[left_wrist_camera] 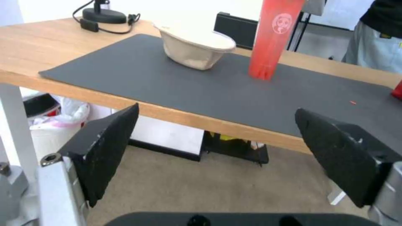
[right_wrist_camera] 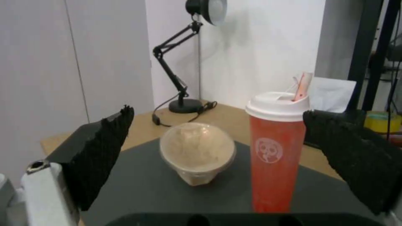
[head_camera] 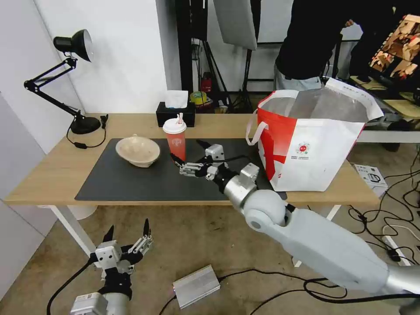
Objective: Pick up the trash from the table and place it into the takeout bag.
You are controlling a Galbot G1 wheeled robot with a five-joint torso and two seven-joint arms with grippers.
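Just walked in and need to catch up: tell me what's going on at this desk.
The right claw is out over the dark mat, open and empty, facing the red drink cup from just beside it. The beige pulp bowl sits on the mat to the left of the cup. The takeout bag stands open at the desk's right end. The left claw hangs open below the desk edge.

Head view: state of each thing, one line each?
Cup: upright on the mat, lid on.
Pulp bowl: on the mat, empty.
Bag: standing, mouth open.
Lamp: off.
Tissue box: tissue sticking out.
Right gripper: open, beside the cup.
Left gripper: open, below the table edge.
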